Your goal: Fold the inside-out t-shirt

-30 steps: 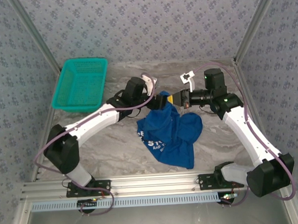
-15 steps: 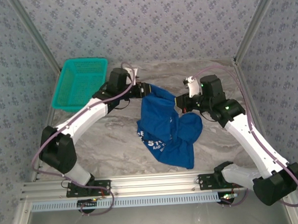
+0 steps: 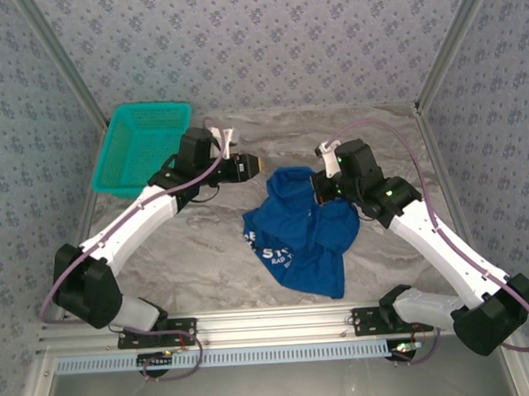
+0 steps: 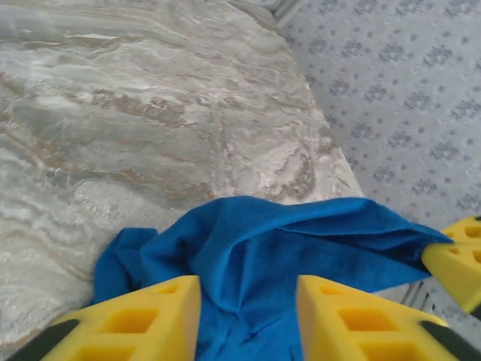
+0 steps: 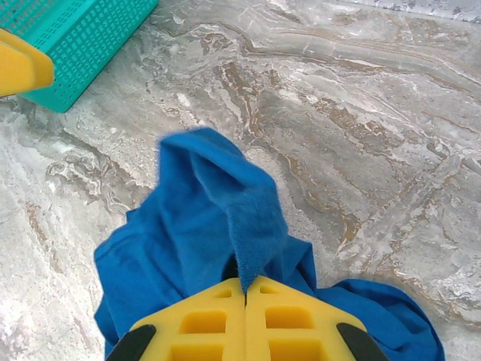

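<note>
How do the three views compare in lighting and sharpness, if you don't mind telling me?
Top external: even, soft light, faint shadows on the table, t-shirt sharp. Left wrist: the left claw looks slightly soft up close, marble veins crisp. Right wrist: sharp except for the t-shirt's blurred raised edge, no glare on the basket.

Marbled grey table (image 3: 205,254), crumpled blue t-shirt (image 3: 298,241) mid-table, teal basket (image 3: 142,151) far-left corner

White arm links (image 3: 150,217), black joints (image 3: 84,283), purple cables (image 3: 376,121), yellow jaws.
</note>
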Controlling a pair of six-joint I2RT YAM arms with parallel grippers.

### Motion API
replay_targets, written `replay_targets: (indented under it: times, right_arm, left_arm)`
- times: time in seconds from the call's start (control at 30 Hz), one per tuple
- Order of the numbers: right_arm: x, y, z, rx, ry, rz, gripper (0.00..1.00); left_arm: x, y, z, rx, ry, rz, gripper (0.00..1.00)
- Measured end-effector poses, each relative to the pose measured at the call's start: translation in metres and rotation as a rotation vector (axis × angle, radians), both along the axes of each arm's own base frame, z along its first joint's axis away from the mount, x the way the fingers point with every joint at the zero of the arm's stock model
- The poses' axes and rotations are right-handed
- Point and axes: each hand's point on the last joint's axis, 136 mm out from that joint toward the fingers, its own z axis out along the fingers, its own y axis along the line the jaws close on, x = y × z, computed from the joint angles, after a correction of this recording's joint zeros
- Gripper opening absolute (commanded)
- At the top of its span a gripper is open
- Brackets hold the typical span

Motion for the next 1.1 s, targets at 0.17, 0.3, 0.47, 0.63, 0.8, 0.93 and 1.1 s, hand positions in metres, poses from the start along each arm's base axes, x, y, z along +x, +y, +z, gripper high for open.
replay_targets:
  times: [0.17, 0.3, 0.47, 0.63, 0.8, 0.93, 1.1]
  right_arm:
    - [-0.004, 0.016, 0.009, 0.073, -0.005, 0.075, 0.00]
    - [-0.004, 0.022, 0.014, 0.137, -0.004, 0.105, 0.00]
    - [-0.006, 0.026, 0.020, 0.182, -0.004, 0.125, 0.00]
    - [-0.008, 0.030, 0.023, 0.208, -0.001, 0.142, 0.00]
    - [-0.009, 0.031, 0.024, 0.215, 0.004, 0.149, 0.00]
    - [-0.009, 0.033, 0.026, 0.228, 0.000, 0.157, 0.00]
    - [-0.010, 0.036, 0.027, 0.248, 0.002, 0.168, 0.00]
  left_arm:
    - [-0.033, -0.029, -0.008, 0.102, -0.070, -0.098, 0.34]
    - [-0.049, -0.051, -0.015, 0.106, -0.070, -0.178, 0.28]
    - [-0.029, -0.060, -0.047, 0.150, -0.026, -0.158, 0.31]
    - [-0.011, -0.070, -0.066, 0.172, 0.001, -0.128, 0.38]
    - [0.010, -0.065, -0.069, 0.178, -0.015, -0.045, 0.44]
    - [0.031, -0.061, -0.069, 0.189, -0.041, 0.019, 0.44]
    - [0.050, -0.072, -0.066, 0.178, -0.074, 0.042, 0.30]
